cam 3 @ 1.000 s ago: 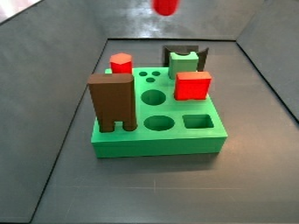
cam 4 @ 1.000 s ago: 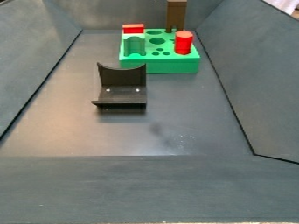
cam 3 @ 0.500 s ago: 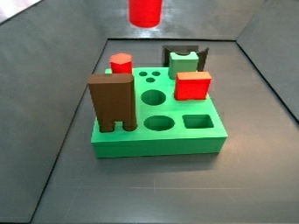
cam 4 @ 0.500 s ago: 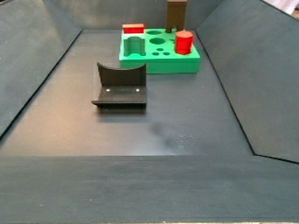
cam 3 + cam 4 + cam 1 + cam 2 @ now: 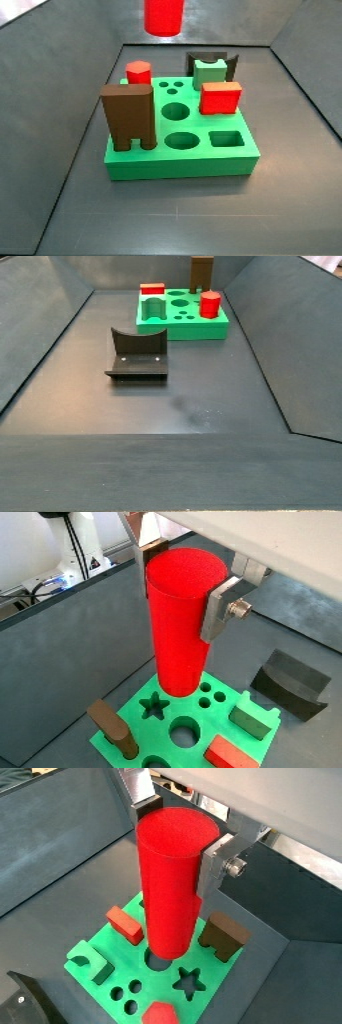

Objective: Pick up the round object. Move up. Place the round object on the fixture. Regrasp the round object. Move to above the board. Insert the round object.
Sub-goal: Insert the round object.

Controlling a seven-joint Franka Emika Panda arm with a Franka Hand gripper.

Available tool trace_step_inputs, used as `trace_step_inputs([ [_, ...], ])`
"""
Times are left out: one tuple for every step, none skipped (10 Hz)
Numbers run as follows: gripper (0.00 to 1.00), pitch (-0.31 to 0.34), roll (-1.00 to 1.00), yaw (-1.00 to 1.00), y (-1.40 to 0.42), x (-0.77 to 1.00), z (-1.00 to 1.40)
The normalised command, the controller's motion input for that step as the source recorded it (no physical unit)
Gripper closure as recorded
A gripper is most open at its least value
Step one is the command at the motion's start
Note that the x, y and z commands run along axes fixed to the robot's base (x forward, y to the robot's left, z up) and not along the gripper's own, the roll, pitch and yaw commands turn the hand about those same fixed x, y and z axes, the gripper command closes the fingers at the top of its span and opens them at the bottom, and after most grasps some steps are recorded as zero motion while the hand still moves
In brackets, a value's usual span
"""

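Even, soft lighting; sharp pictures with little glare

The tabletop (image 5: 187,406) is lit evenly in both side views, and only a pale sheen is seen on it. A soft shadow is cast beside the board (image 5: 181,150). In both wrist views the round object (image 5: 181,612) held in the claw (image 5: 187,592) is bright and saturated, while the background behind is normally exposed.

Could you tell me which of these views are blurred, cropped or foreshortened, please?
In both wrist views the round object held by the gripper looms large and foreshortened, hiding part of the board. In a side view the round object is cropped by the frame edge; the board looks soft.
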Motion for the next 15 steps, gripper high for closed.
trace_step_inputs([
  [1.0,-0.11,-0.23,-0.01,0.02,0.0,-0.39],
  [1.0,-0.097,-0.11,0.14,0.07,0.0,-0.85],
  [1.0,-0.096,-0.13,0.09,0.0,-0.18,-0.8],
  [1.0,-0.05,-0.19,0.05,0.0,-0.04,-0.74],
  [1.0,-0.054,-0.24,0.0,0.0,0.0,-0.63],
  [1.0,-0.069,-0.17,-0.04,0.0,0.0,-0.77],
  [1.0,-0.076,-0.13,-0.09,0.0,0.0,-0.84],
  [1.0,-0.073,-0.08,-0.07,0.0,-0.03,-0.73],
  [1.0,-0.007,0.0,-0.07,0.0,-0.05,-0.52],
  [1.0,0.0,0.07,-0.07,0.0,0.0,-0.37],
  [1.0,-0.019,0.08,-0.1,0.01,0.0,-0.4],
  [1.0,-0.049,0.0,-0.03,0.09,0.03,-0.29],
  [1.0,-0.049,0.0,0.0,0.1,0.09,-0.24],
  [1.0,-0.073,0.02,0.0,0.13,0.1,-0.31],
  [1.0,-0.08,0.01,0.01,0.09,0.11,-0.23],
])
